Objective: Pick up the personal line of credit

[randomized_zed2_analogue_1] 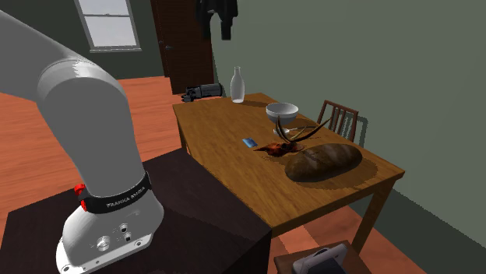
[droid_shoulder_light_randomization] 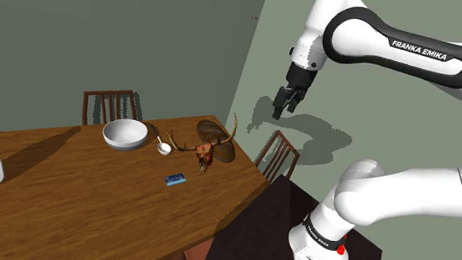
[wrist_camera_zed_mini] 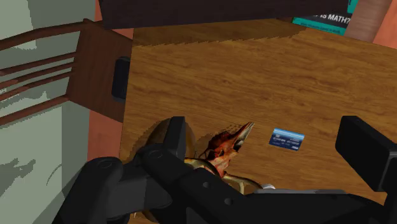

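Wooden table [droid_shoulder_light_randomization: 93,195] with blue card [droid_shoulder_light_randomization: 174,179] lying flat near antlered skull [droid_shoulder_light_randomization: 205,155], fingers [wrist_camera_zed_mini: 364,147] parted and empty well above: descend vertically, straddle card's narrow width, avoid antlers.

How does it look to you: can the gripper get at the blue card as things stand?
Probably yes. The blue card lies flat on bare table, uncovered. The open gripper hangs above, and the antlered skull sits beside the card but apart from it.
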{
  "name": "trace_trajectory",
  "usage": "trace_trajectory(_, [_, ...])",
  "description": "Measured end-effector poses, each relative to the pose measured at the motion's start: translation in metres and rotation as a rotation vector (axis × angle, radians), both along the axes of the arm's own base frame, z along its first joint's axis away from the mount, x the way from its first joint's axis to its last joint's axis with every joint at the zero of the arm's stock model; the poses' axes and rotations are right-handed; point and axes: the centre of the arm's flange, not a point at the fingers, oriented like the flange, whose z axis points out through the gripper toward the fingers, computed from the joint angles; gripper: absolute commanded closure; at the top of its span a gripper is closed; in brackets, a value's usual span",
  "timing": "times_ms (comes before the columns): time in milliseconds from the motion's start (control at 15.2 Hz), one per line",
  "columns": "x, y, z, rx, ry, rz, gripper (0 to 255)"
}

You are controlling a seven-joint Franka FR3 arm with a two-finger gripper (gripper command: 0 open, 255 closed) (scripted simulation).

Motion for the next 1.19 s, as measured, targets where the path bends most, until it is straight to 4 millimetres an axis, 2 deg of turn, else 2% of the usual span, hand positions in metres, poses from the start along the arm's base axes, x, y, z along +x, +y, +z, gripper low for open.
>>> trace_trajectory(66, [0.0,0.0,0.0,0.0,0.0,0.0,0])
trace_trajectory(198, [0.005,-0.004,-0.013,0.012,-0.012,0.036,0])
trace_trajectory(594, [0.028,-0.022,-0.084,0.068,-0.078,0.213,0])
trace_trajectory(726, [0.039,-0.022,-0.104,0.087,-0.102,0.275,0])
trace_trajectory(924, [0.054,-0.027,-0.144,0.116,-0.137,0.367,0])
trace_trajectory(1122, [0.074,-0.027,-0.171,0.146,-0.174,0.46,0])
trace_trajectory(1188, [0.08,-0.022,-0.186,0.156,-0.184,0.492,0])
